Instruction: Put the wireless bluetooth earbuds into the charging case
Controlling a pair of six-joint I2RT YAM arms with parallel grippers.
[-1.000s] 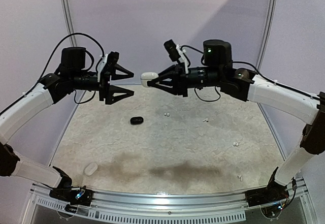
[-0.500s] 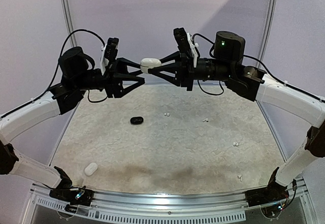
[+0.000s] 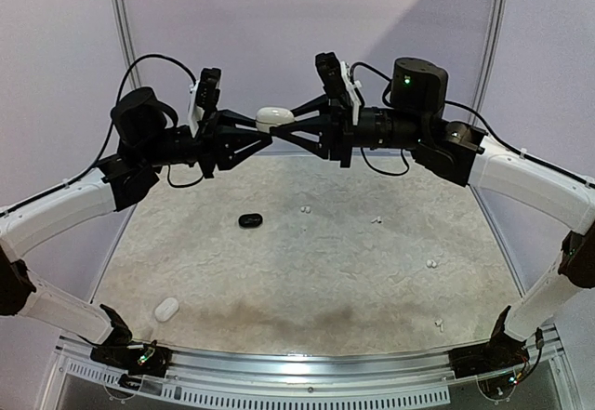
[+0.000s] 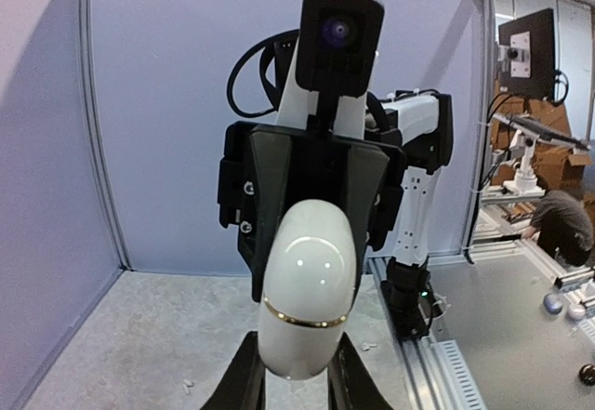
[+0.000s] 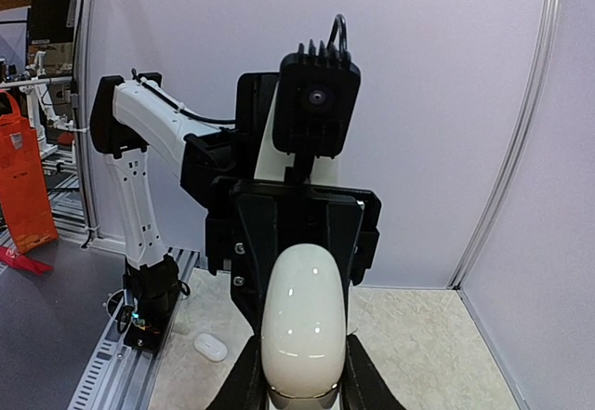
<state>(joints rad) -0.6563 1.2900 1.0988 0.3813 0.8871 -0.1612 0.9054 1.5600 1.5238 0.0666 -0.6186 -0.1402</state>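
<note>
A white oval charging case (image 3: 273,117) hangs in mid-air, high above the table, with its lid closed. My left gripper (image 3: 263,131) is shut on its left end and my right gripper (image 3: 282,129) is shut on its right end. In the left wrist view the case (image 4: 307,284) shows a gold seam between my left gripper's (image 4: 296,375) fingers. In the right wrist view the case (image 5: 302,322) fills the gap of my right gripper (image 5: 299,377). Tiny white earbuds lie loose on the table: a pair (image 3: 305,209), one (image 3: 376,220) and one (image 3: 430,264).
A black oval case (image 3: 249,220) lies on the table left of centre. A second white case (image 3: 166,309) sits near the front left corner, also in the right wrist view (image 5: 210,346). One more bud (image 3: 439,323) lies front right. Side walls enclose the table.
My left gripper came in from the left and closed onto the free end of the case. The right gripper rose slightly with the case, then held still.
</note>
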